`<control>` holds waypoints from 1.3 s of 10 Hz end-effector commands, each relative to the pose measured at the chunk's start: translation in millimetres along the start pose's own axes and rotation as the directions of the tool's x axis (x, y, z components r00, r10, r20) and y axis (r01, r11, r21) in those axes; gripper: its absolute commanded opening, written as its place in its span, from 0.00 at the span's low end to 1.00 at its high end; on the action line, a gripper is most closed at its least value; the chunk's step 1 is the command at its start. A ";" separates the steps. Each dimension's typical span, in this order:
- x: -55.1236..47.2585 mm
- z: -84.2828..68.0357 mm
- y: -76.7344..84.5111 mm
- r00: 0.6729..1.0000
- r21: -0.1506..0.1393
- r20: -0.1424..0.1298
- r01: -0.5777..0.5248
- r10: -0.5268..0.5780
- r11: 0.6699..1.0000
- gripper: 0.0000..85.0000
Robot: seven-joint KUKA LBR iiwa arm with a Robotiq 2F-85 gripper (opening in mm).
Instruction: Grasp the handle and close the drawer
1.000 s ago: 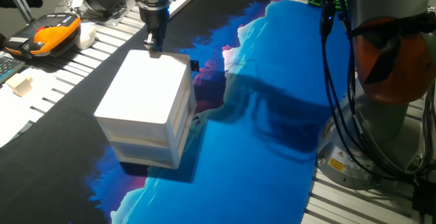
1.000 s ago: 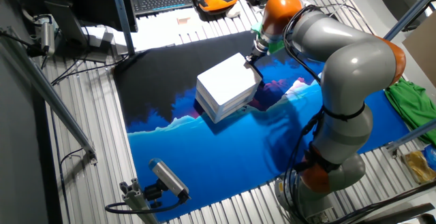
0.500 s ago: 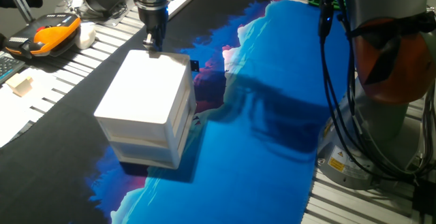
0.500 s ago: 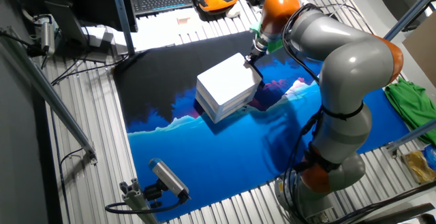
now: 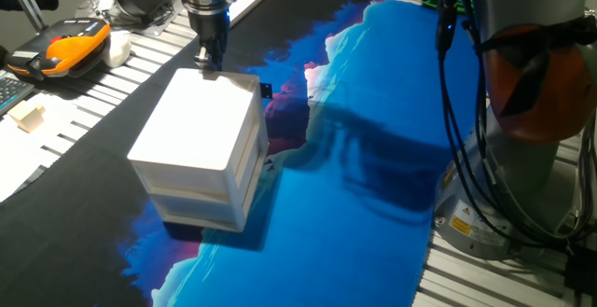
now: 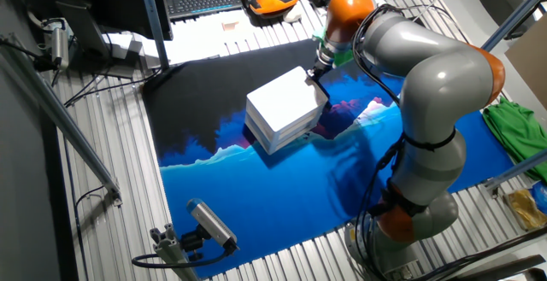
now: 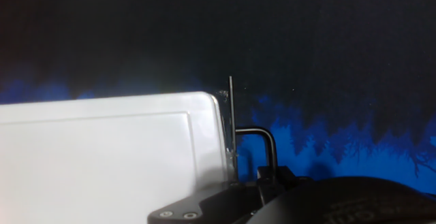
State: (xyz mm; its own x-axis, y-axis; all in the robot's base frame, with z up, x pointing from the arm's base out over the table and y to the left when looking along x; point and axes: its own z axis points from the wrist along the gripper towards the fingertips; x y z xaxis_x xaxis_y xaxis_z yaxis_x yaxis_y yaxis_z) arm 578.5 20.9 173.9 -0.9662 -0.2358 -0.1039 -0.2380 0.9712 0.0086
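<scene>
An orange-and-black handset [image 5: 67, 48] lies at the table's [image 5: 522, 279] slatted left edge. On the black-and-blue mat [image 5: 354, 214], the drawer [image 5: 244, 148] sits flush in the white cabinet [image 5: 201, 144]. The gripper [image 5: 205, 62] hangs at the cabinet's far top edge; finger spacing unclear.

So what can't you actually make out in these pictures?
- Gripper fingertips: the hand view cuts them off at its bottom edge; too small in both fixed views to tell open from shut.
- Handle: only a thin wire loop, lower part hidden behind the hand.
- Drawer: front face turned away, so its gap is unclear.
</scene>
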 end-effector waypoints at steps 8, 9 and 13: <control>0.3 0.9 3.1 1.000 -0.020 -0.009 -0.013 0.013 1.000 0.00; 0.3 1.0 3.4 1.000 -0.040 -0.007 -0.003 0.003 0.999 0.00; 0.3 1.3 4.3 1.000 -0.039 -0.011 -0.012 0.012 0.999 0.00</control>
State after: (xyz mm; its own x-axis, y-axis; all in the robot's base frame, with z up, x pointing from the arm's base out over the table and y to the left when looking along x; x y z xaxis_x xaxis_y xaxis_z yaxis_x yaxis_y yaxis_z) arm 577.1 25.2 172.3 -0.9708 -0.2212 -0.0924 -0.2261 0.9730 0.0462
